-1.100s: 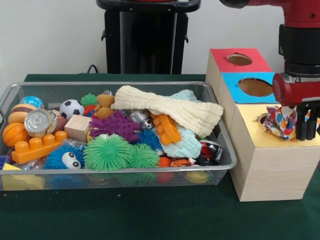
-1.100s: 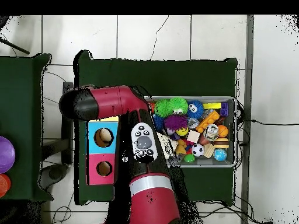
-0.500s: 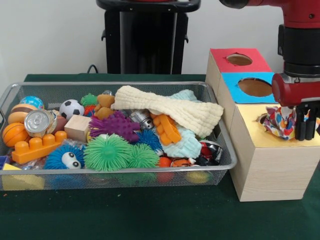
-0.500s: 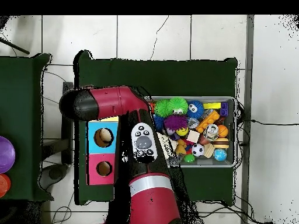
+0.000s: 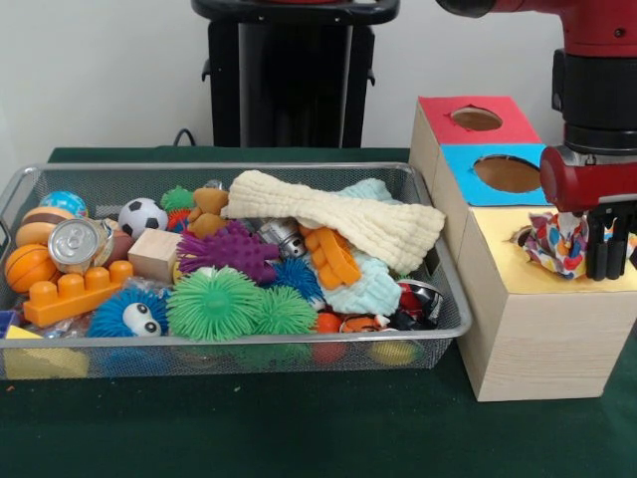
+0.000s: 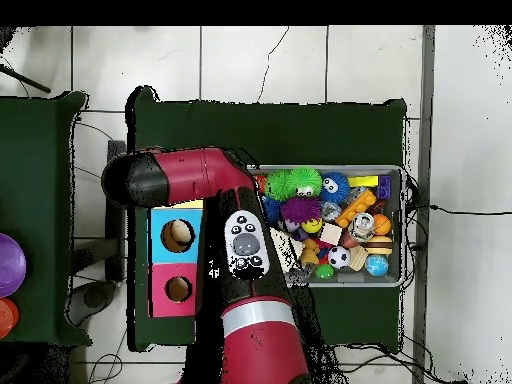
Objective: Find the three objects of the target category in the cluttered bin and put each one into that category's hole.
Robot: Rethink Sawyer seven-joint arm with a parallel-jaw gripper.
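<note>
Red-and-black claw (image 5: pixel 607 261) hangs low over the yellow top of a wooden sorting box (image 5: pixel 542 334), its dark fingertips standing right beside a crumpled multicoloured patterned cloth (image 5: pixel 557 243). That cloth sits bunched in the yellow section's hole (image 5: pixel 528 237), partly sticking up above the surface. The claw is closed, and it is unclear whether it touches the cloth. Behind the yellow section, the same box has a blue section (image 5: pixel 498 171) and a red section (image 5: pixel 476 119), each with 1 round hole. To the side of the box stands a wire mesh bin (image 5: pixel 249 344) on the dark green tabletop (image 5: pixel 299 428), packed with toys. A long cream cloth (image 5: pixel 338 217) lies draped across the top of the pile, and a pale mint cloth (image 5: pixel 366 284) lies under it near the bin's box-side end. Also in the bin are 2 green spiky balls (image 5: pixel 214 304), a purple spiky toy (image 5: pixel 231 249), a blue googly-eyed ball (image 5: pixel 129 314), an orange building brick (image 5: pixel 75 294), a silver can (image 5: pixel 75 244), a wooden cube (image 5: pixel 154 256) and a small soccer ball (image 5: pixel 142 215). From overhead, the red arm (image 6: pixel 200 185) covers the box's yellow end.
</note>
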